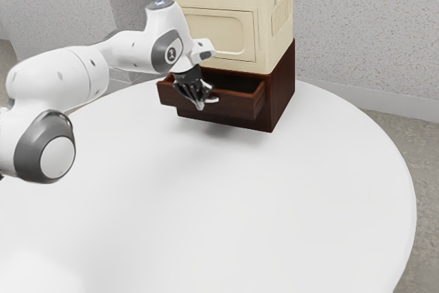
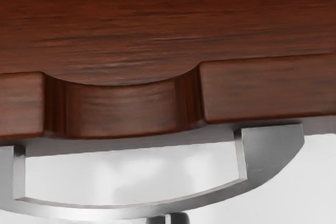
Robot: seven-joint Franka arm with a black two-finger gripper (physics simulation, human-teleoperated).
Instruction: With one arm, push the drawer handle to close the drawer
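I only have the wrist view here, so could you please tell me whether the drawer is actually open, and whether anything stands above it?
Observer: It is open: in the exterior view the drawer sticks out from the brown cabinet, and a cream box stands on top of that cabinet.
Operator: Thank you. From which side does the arm come in to reach the drawer's front?
Observer: The arm comes in from the exterior view's left, over the white table, and its hand is down at the drawer's front.
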